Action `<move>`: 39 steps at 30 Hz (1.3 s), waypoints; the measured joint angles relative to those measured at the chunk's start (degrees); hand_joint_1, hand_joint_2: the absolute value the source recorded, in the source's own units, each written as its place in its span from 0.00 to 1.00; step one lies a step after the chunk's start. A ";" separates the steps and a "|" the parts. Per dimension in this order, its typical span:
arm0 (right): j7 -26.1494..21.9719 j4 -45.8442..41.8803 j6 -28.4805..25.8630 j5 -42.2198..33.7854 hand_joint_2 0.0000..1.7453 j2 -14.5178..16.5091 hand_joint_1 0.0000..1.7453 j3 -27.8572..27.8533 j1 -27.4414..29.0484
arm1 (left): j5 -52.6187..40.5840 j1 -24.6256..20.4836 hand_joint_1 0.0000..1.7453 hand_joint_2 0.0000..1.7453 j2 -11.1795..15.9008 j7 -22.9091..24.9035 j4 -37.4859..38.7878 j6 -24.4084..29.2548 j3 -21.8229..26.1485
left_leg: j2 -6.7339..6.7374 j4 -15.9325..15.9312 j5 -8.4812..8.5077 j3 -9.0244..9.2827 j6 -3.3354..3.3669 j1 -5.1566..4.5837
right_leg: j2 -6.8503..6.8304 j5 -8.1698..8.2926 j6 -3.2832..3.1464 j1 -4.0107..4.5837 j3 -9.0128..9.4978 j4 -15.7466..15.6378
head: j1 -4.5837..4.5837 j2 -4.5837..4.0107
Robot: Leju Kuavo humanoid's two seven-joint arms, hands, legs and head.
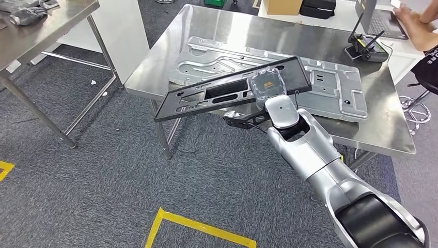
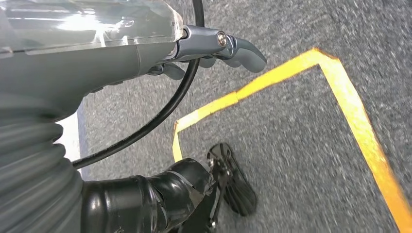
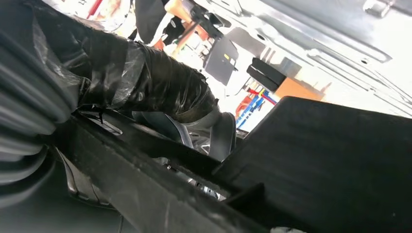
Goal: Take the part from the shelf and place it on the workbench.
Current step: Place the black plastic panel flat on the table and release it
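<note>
The part is a long black panel (image 1: 217, 93) with cut-outs. It lies slanted over the near edge of the steel workbench (image 1: 382, 124). Its far end is over a silver stamped plate (image 1: 330, 85), and its near end juts out over the carpet. My right hand (image 1: 266, 87) grips the panel towards its far end. In the right wrist view the dark-wrapped fingers (image 3: 160, 87) curl around the panel's black edge (image 3: 330, 160). I cannot tell whether the panel touches the plate. My left hand (image 2: 214, 48) hangs over the floor with nothing in it, fingers loosely apart.
A black controller with antennas (image 1: 366, 49) stands at the bench's far right, near a person's hand (image 1: 413, 23). A second steel table (image 1: 41, 26) stands to the left. Yellow tape (image 1: 196, 225) marks the grey carpet. A cardboard box (image 1: 281, 6) sits behind the bench.
</note>
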 joint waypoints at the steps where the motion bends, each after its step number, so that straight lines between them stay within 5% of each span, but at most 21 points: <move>1: -0.01 0.14 0.00 0.00 1.00 -0.02 1.00 0.05 -0.05 | -0.04 0.06 0.00 1.00 -0.14 0.05 0.02 0.00 0.01 | -0.04 -0.06 -0.62 0.74 -0.05 -0.06 | -0.01 3.55 -0.90 0.74 0.87 -4.35 | 0.01 0.00; 3: 0.00 0.32 0.00 0.00 1.00 -0.08 1.00 0.08 -0.20 | -0.13 0.07 0.00 1.00 -0.47 0.11 0.04 -0.01 0.01 | -0.18 -0.43 -1.71 1.94 -0.38 -0.14 | 0.41 9.80 -2.42 1.99 2.58 -10.97 | 0.01 0.00; 4: 0.00 0.38 -0.01 0.00 1.00 -0.10 1.00 0.09 -0.26 | -0.16 0.02 0.00 1.00 -0.59 0.15 0.05 -0.02 0.01 | -0.23 -0.70 -1.93 2.50 -0.56 -0.19 | 0.53 11.43 -2.99 2.33 3.21 -12.66 | 0.00 0.00; 7: -0.02 0.42 -0.02 -0.01 1.00 -0.03 1.00 0.11 -0.30 | -0.22 -0.11 0.00 1.00 -0.55 0.25 0.02 -0.02 0.01 | -0.12 0.58 -0.73 2.88 -1.38 -0.40 | 0.37 11.13 -4.00 1.91 5.90 -14.80 | 0.01 0.00; 9: 0.00 0.48 -0.02 -0.01 1.00 0.03 1.00 0.13 -0.40 | -0.23 -0.17 0.00 1.00 -0.45 0.32 0.01 -0.03 0.01 | -0.01 5.70 -0.14 0.14 -1.96 -0.25 | 0.22 10.50 -4.31 1.38 8.02 -16.00 | -0.03 0.00; 12: 0.00 0.56 -0.08 0.00 1.00 0.14 1.00 0.23 -0.49 | -0.22 -0.19 0.00 1.00 -0.35 0.40 0.01 -0.04 0.01 | 0.14 12.72 -5.12 -5.73 -3.09 0.50 | 0.30 8.66 -3.93 1.01 10.09 -16.10 | -0.07 0.00; 14: -0.05 0.67 -0.10 0.00 1.00 0.15 1.00 0.40 -0.38 | -0.20 -0.12 0.00 1.00 -0.23 0.40 0.01 -0.04 0.02 | 0.28 11.57 -7.15 -7.42 -3.96 1.11 | 0.50 7.07 -3.22 0.61 11.50 -15.58 | -0.08 0.00; 15: -0.04 0.73 -0.11 0.00 1.00 0.15 1.00 0.48 -0.35 | -0.19 -0.06 0.00 1.00 -0.18 0.40 0.01 -0.04 0.02 | 0.34 8.96 -5.57 -7.40 -4.40 1.46 | 0.57 6.15 -2.80 0.36 12.21 -15.09 | -0.08 0.00; 17: -0.01 0.81 -0.18 0.00 1.00 0.14 1.00 0.58 -0.35 | -0.07 0.18 0.00 1.00 -0.13 0.32 0.01 -0.05 0.04 | 0.62 2.98 1.28 -7.04 -5.03 1.87 | 0.64 4.16 -1.86 -0.06 13.06 -13.62 | -0.08 -0.01; 19: 0.07 0.89 -0.33 0.00 1.00 0.11 1.00 0.63 -0.48 | 0.12 0.24 0.00 1.00 -0.13 -0.06 0.02 -0.07 0.05 | 0.84 0.59 5.73 -7.13 -4.38 1.63 | 0.72 2.76 -0.98 -0.21 12.78 -12.38 | -0.07 -0.01; 21: 0.11 0.93 -0.44 0.00 1.00 0.03 1.00 0.64 -0.57 | 0.26 0.13 0.00 1.00 -0.13 -0.58 0.03 -0.08 0.09 | 0.81 0.61 6.05 -7.24 -3.44 1.27 | 0.73 2.43 -0.74 -0.28 12.35 -12.09 | -0.08 0.00; 31: 0.66 0.92 -0.69 0.04 1.00 -1.05 1.00 0.64 -0.66 | 0.31 0.02 0.00 1.00 0.07 -2.28 0.03 -0.70 0.27 | 0.23 0.24 5.48 -7.19 -2.65 1.05 | 0.27 2.11 -1.05 -0.36 13.11 -13.41 | -0.09 0.00; 39: 0.96 0.70 -0.85 0.01 1.00 -2.32 1.00 0.33 -0.64 | 0.38 -0.06 0.00 1.00 0.25 -2.15 0.02 -0.98 0.39 | 0.34 0.25 5.61 -6.95 -2.36 1.00 | 0.24 2.16 -0.08 -0.38 13.24 -13.60 | -0.08 0.00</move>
